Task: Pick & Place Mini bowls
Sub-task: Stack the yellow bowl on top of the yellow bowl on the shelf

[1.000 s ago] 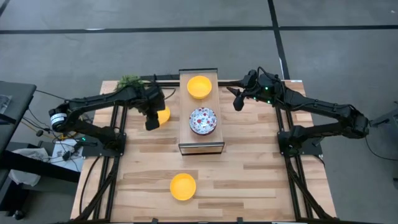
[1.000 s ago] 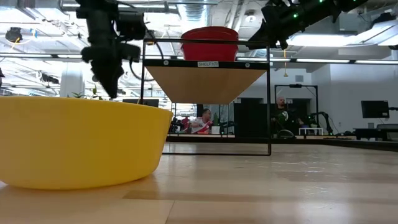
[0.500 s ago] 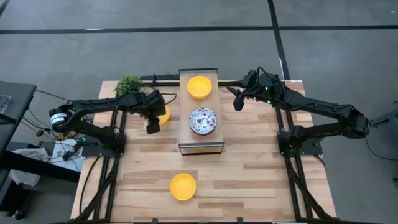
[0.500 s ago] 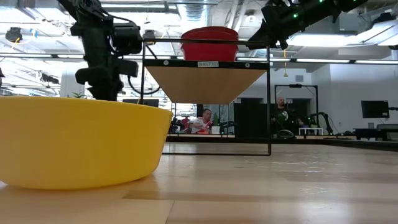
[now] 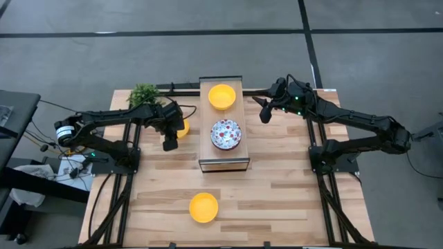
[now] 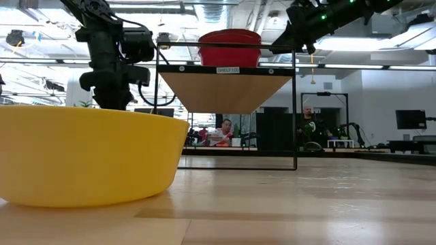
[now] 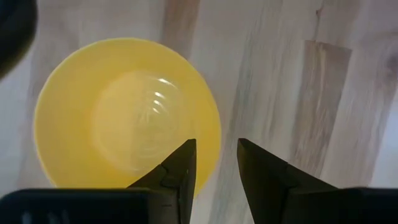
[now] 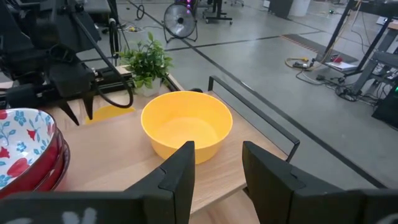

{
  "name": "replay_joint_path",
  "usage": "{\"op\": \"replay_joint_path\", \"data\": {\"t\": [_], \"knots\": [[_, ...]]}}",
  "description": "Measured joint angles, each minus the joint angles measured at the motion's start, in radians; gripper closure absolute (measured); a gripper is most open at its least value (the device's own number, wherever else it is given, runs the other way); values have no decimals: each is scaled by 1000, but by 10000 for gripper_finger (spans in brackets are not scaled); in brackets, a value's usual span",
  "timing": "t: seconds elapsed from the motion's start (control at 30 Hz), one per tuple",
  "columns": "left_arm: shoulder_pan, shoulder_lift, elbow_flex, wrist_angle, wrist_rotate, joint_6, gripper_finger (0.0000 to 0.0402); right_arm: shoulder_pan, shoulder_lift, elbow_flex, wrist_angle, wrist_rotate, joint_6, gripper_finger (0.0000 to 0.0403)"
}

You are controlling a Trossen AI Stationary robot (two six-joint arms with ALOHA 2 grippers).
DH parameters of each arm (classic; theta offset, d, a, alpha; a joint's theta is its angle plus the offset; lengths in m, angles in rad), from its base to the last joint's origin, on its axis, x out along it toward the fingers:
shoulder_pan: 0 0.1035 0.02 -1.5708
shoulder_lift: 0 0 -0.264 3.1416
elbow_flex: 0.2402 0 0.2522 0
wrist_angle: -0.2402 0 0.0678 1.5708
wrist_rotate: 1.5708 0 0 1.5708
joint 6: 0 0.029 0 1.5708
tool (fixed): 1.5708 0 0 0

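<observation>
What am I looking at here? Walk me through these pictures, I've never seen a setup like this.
Two dark robot arms stand at a wooden table, each ending in a two-finger gripper. One camera looks straight down, one sits at table-top height, and one rides on each wrist.

In the middle stands a small raised shelf. On it are a yellow bowl and a floral bowl that sits in a red one. A second yellow bowl lies at the near edge, and a potted plant stands in the far left corner.

The left gripper hangs open over a third yellow bowl beside the shelf, holding nothing. The right gripper, also open and empty, waits beside the shelf.
</observation>
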Motion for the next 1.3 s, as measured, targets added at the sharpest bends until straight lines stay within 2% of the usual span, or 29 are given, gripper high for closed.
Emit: {"op": "replay_joint_path", "data": {"t": [0.33,0.5,0.63,1.07,1.3], "knots": [[0,0,0,5,32,17,287,0,0,0,0,0,0,278],[-1,1,-42,8,71,41,287,0,0,0,0,0,0,278],[-4,1,-76,45,21,42,287,0,0,0,0,0,0,278],[-5,-2,-82,86,-11,41,287,0,0,0,0,0,51,278],[-9,-72,-81,94,-27,26,287,0,0,0,0,0,61,278]]}}
